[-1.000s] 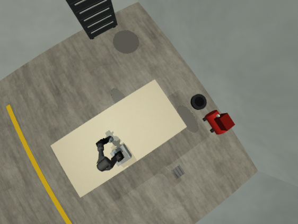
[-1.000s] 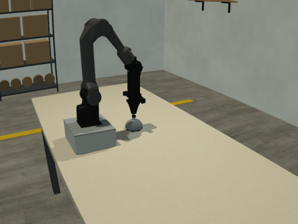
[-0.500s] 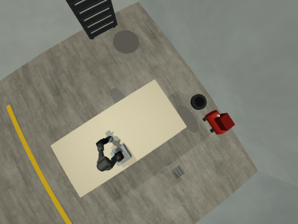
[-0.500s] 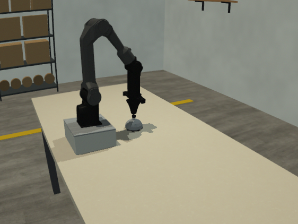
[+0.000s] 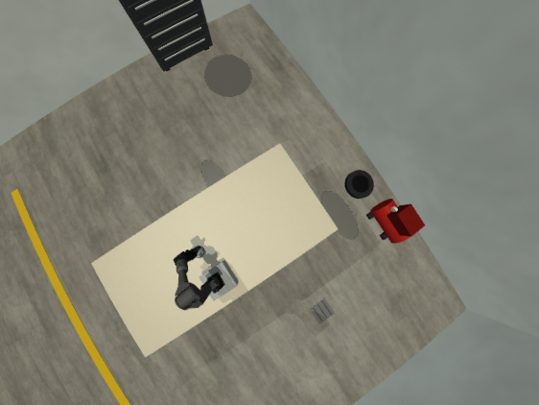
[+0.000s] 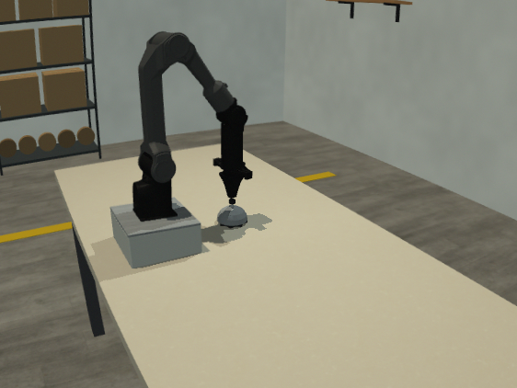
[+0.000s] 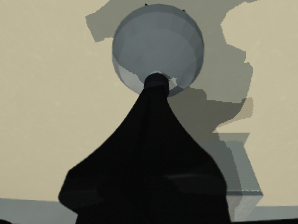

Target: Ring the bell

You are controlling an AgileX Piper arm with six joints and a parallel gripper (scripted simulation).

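Observation:
The bell (image 6: 232,216) (image 7: 158,45) is a grey dome that stands upright on the beige table (image 6: 285,285) (image 5: 259,202), a little right of the arm's base. My gripper (image 6: 232,198) (image 7: 156,99) points straight down, shut, with its tip on the small dark button on top of the bell. In the wrist view the button shows just past the tip of the black fingers. In the top view the arm's wrist (image 5: 199,251) hides part of the bell.
The arm's grey base block (image 6: 154,236) (image 5: 222,280) stands just left of the bell. Shelves with boxes (image 6: 41,83) stand behind the table. A red cart (image 5: 397,222) and a black bin (image 5: 359,183) are on the floor off the table's far end.

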